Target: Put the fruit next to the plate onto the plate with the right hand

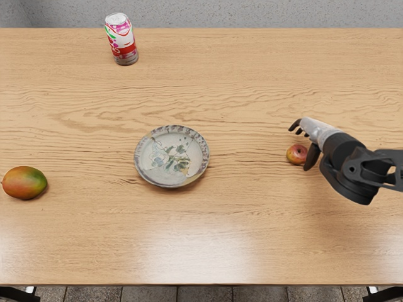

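Note:
A small red-yellow apple (pixel 296 154) lies on the wooden table, to the right of a grey patterned plate (pixel 143 165) that holds nothing. My right hand (pixel 306 139) comes in from the right edge and sits right beside the apple, its fingers spread and curving down around the apple's right side without closing on it. A mango (pixel 24 182) lies far to the left of the plate near the table's left edge. The left arm does not show.
A red and white drink can (pixel 121 39) stands at the back left of the table. The table's front edge runs along the bottom of the view.

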### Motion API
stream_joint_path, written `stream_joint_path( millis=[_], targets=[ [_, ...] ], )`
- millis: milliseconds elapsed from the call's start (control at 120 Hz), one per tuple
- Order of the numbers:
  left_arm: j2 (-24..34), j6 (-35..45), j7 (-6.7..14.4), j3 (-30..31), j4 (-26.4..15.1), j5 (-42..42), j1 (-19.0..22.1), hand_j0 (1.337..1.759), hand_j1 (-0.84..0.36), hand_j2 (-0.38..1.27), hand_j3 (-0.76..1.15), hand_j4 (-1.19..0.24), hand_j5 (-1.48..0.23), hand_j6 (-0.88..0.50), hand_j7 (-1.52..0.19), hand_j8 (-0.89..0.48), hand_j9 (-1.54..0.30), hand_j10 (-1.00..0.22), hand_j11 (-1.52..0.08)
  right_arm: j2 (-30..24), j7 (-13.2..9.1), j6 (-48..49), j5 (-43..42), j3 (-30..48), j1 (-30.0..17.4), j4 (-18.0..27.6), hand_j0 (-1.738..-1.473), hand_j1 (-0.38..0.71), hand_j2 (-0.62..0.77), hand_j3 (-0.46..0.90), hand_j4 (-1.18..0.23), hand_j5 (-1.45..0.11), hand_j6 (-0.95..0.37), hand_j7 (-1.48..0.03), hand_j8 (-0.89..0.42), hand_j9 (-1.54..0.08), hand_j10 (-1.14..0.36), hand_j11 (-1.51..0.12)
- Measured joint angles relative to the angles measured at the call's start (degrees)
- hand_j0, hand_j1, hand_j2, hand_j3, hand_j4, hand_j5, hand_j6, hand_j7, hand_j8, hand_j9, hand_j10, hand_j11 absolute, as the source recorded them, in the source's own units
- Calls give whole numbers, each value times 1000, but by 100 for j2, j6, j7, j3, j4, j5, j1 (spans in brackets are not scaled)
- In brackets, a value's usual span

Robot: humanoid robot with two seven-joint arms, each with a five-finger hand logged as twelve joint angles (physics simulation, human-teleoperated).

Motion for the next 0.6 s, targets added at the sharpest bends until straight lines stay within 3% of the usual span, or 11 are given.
stream_joint_path(
  millis=[600],
  targets=[
    [0, 0, 0, 0, 0, 0, 0, 1658, 339, 2, 0, -8, -11, -8, -11, -8, -11, -8, -11, 128, 0, -111, 2, -107, -33, -19, -1658, 139, -79, 0, -409, -531, -410, -530, -410, -531, -409, -530]
  ],
)
